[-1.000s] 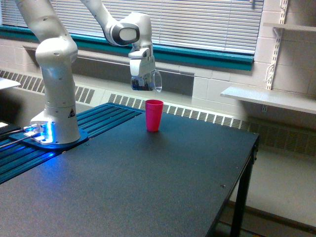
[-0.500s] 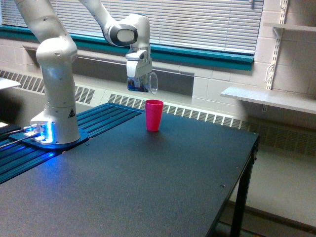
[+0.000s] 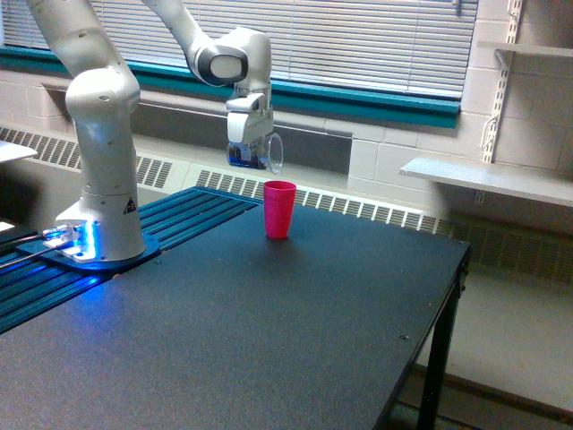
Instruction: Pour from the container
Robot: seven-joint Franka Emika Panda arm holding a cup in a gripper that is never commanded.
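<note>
Clear plastic cup [image 3: 265,152] tipped sideways in closed end effector [image 3: 249,150], up-left of opaque pink cup [image 3: 278,209] on dark worktop [image 3: 269,331]; pour seemingly unfinished.

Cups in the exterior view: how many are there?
2. A pink cup stands upright on the black table. A clear cup, tipped sideways, is held in the gripper above and left of it.

white arm [image 3: 103,116], blue-lit base [image 3: 76,240]
</note>
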